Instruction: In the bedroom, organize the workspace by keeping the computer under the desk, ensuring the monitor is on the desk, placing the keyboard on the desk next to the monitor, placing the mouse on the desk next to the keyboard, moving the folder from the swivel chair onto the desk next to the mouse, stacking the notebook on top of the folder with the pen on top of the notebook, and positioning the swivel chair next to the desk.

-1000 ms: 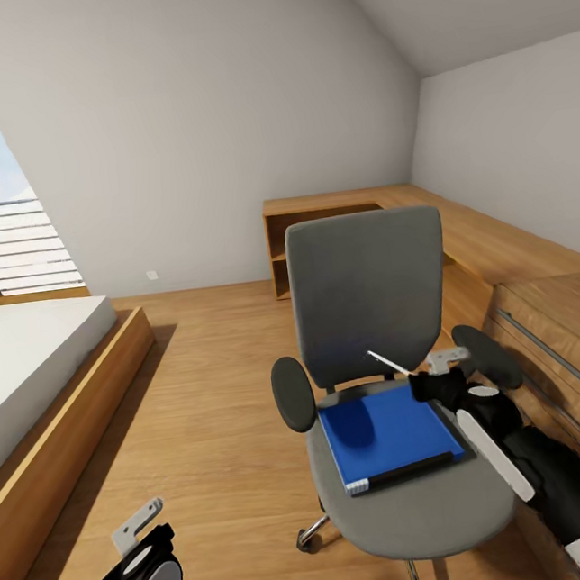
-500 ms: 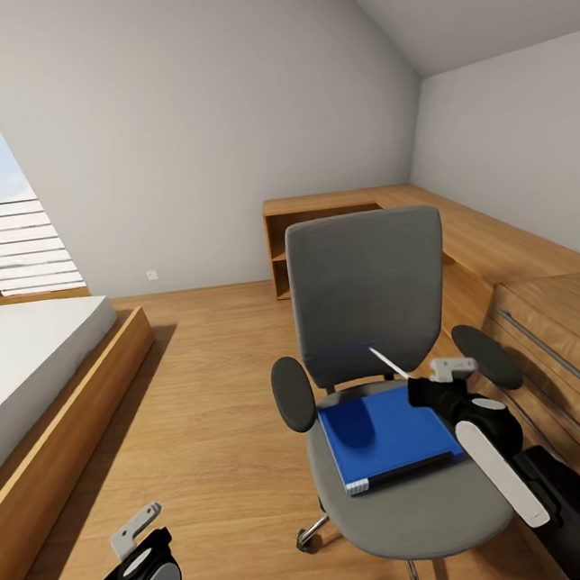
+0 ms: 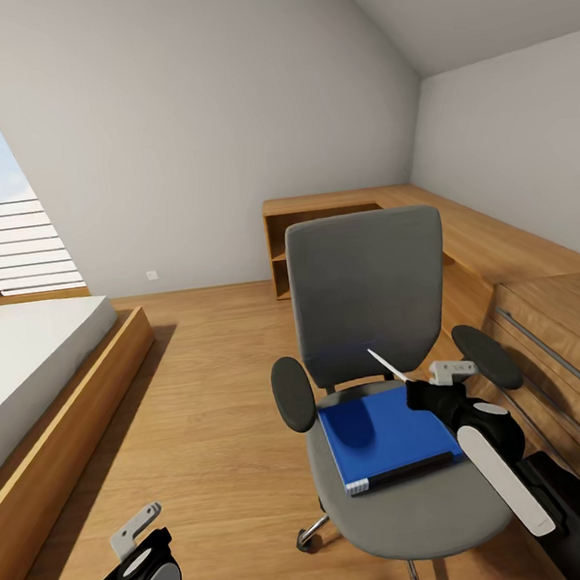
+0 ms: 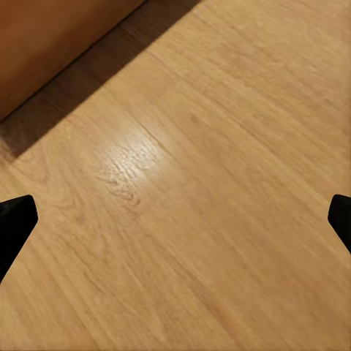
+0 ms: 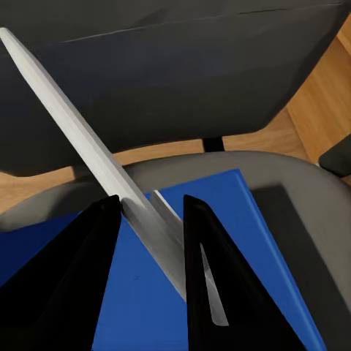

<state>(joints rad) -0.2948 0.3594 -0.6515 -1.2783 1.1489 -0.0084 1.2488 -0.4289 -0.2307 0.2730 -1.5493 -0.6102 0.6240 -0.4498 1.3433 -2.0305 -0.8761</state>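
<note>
Right gripper (image 3: 417, 387) pinching a thin white pen (image 5: 95, 152) over the blue folder (image 3: 388, 437) on the swivel chair (image 3: 370, 316). Left gripper (image 4: 175, 219) wide open, low over the wood floor (image 4: 205, 183), near left.

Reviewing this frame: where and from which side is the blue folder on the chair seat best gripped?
Probably the folder at its near edge, from the seat's open front: it lies flat on the swivel chair, the backrest blocks the far side, armrests flank it. The right end effector holds a thin white rod; the left end effector is open.
</note>
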